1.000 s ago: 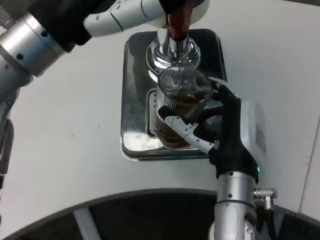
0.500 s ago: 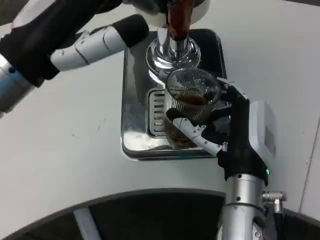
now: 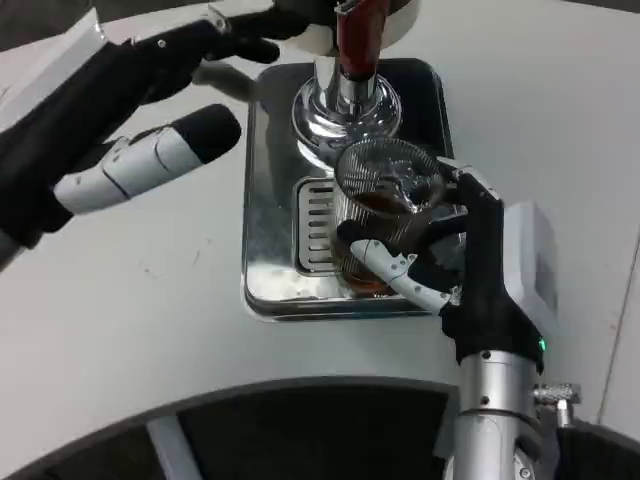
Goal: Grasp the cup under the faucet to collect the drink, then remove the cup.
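Note:
A clear ribbed cup (image 3: 385, 205) with brown drink in it stands over the shiny metal drip tray (image 3: 270, 270), just in front of the chrome faucet (image 3: 345, 105) with its red-brown handle (image 3: 357, 40). My right hand (image 3: 470, 275) grips the cup from the right, its fingers wrapped round the lower part. My left hand (image 3: 130, 110) hovers at the upper left of the tray, fingers spread and holding nothing, its fingertips (image 3: 245, 45) close to the faucet's top.
The white table (image 3: 130, 320) lies around the tray. A dark curved edge (image 3: 300, 400) runs along the table's front. My right forearm (image 3: 495, 420) rises from the lower right.
My right hand has carried the cup a little right and forward from under the faucet. My left hand has pulled back from the handle toward the left.

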Controlling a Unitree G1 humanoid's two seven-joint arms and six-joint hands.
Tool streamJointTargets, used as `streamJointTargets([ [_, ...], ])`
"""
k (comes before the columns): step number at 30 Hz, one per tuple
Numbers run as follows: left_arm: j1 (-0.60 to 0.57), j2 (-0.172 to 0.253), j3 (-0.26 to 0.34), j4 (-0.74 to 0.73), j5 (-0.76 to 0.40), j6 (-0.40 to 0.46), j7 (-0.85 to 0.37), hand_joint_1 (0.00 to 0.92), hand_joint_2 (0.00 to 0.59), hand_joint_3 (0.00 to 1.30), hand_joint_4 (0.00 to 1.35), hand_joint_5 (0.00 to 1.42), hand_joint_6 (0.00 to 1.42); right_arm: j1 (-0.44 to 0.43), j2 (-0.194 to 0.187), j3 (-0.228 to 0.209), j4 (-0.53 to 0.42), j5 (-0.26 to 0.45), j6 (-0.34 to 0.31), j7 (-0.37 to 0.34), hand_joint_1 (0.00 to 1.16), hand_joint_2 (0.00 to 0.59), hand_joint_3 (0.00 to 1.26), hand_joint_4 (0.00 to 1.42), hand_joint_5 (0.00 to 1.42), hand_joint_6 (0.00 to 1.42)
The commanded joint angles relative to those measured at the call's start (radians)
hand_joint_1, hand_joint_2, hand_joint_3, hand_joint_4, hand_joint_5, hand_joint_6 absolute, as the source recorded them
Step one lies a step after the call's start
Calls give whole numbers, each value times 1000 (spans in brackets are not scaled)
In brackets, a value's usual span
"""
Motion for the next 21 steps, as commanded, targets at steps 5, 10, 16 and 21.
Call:
streamJointTargets([
  [5,145,14,56,-64,-13,-9,6,0,123,250,180,207,353,10,-11,5,-1,-19,-26,16,735,277,594,705,829,1086],
  [10,209,19,82,-78,1,-27,8,0,123,251,183,208,353,11,-22,2,1,-24,-35,23,739,268,600,708,844,1096],
  [16,261,27,99,-74,16,-48,6,0,123,251,183,208,353,11,-37,0,2,-33,-49,31,751,266,608,708,847,1112],
  [21,279,31,103,-69,34,-63,9,0,123,251,183,208,353,10,-41,-4,5,-34,-54,35,778,260,609,708,859,1114],
])
